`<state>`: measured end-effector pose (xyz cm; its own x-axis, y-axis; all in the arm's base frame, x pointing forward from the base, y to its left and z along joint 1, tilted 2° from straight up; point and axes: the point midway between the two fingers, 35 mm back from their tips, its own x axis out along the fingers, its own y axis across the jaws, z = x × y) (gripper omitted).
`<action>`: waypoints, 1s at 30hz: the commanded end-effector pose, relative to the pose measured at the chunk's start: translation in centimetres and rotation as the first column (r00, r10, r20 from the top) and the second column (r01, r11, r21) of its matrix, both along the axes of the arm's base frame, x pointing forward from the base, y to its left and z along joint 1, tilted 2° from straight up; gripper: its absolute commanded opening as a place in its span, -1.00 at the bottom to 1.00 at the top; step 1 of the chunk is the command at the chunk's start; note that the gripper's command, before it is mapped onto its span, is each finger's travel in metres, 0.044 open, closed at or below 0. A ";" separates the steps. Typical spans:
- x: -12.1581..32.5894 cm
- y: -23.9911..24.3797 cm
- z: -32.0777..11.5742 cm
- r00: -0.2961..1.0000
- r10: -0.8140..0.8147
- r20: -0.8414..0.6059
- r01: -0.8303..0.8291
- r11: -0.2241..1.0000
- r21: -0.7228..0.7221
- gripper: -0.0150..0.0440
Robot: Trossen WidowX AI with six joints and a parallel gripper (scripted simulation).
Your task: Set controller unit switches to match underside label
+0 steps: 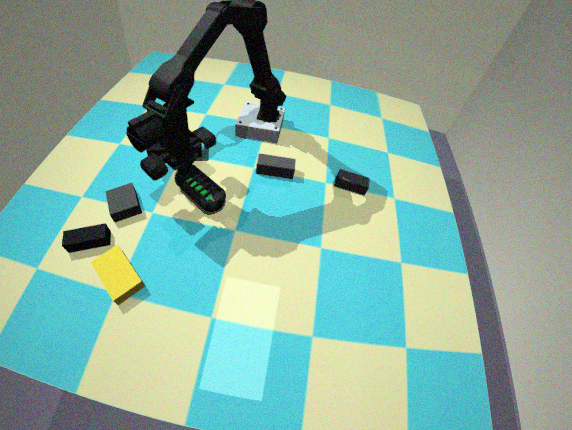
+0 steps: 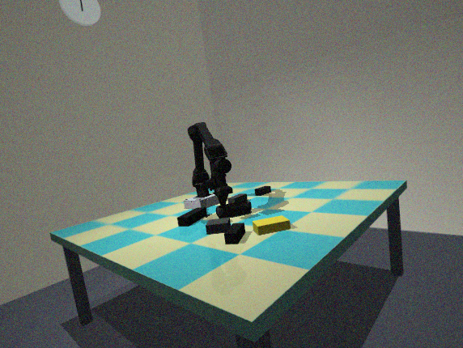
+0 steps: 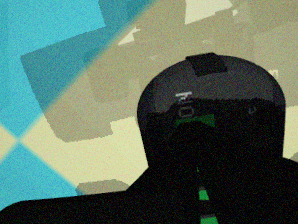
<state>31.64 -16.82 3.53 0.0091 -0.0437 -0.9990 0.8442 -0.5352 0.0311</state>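
The dark controller unit [image 1: 215,201] [image 2: 239,210] [image 3: 225,87] sits label side down on the bench, left of centre in the top view. Green rocker ends show in a row along its top. In the wrist view its rounded end with the ON marking faces up the picture, and one green patch shows just beyond the fingertips. My gripper [image 1: 184,168] [image 2: 222,203] [image 3: 189,131] is shut and empty, its tips low at the unit's top; contact cannot be told. The fingers hide most of the switches in the wrist view. The underside label is hidden.
A yellow block [image 1: 117,274] [image 2: 271,225], a grey box [image 1: 124,202] [image 2: 218,226] and a black block [image 1: 86,237] [image 2: 235,233] lie nearby. Two dark blocks lie right, one nearer [image 1: 275,166] and one farther [image 1: 352,182]. Another long block [image 2: 192,217] shows in the exterior view.
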 end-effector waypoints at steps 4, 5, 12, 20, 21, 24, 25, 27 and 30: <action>-0.1 0.0 -0.3 1.000 0.003 -0.003 -0.003 1.000 0.001 -0.49; -0.1 0.0 -0.3 1.000 0.003 -0.003 -0.003 1.000 0.001 -0.49; 0.0 0.1 1.9 1.000 0.001 -0.002 -0.001 1.000 0.001 -0.49; -0.1 0.2 4.1 1.000 0.003 -0.003 -0.003 1.000 0.001 -0.49; -0.1 0.4 4.1 1.000 0.003 -0.003 -0.003 1.000 0.001 -0.49; -0.7 2.3 4.0 1.000 0.003 -0.003 -0.003 1.000 0.002 -0.49; -0.8 2.8 3.9 1.000 0.003 -0.004 -0.003 1.000 0.003 -0.49; -0.9 2.9 3.9 1.000 0.003 -0.004 -0.003 1.000 0.003 -0.49; -0.9 2.9 3.7 1.000 0.003 -0.004 -0.003 1.000 0.003 -0.49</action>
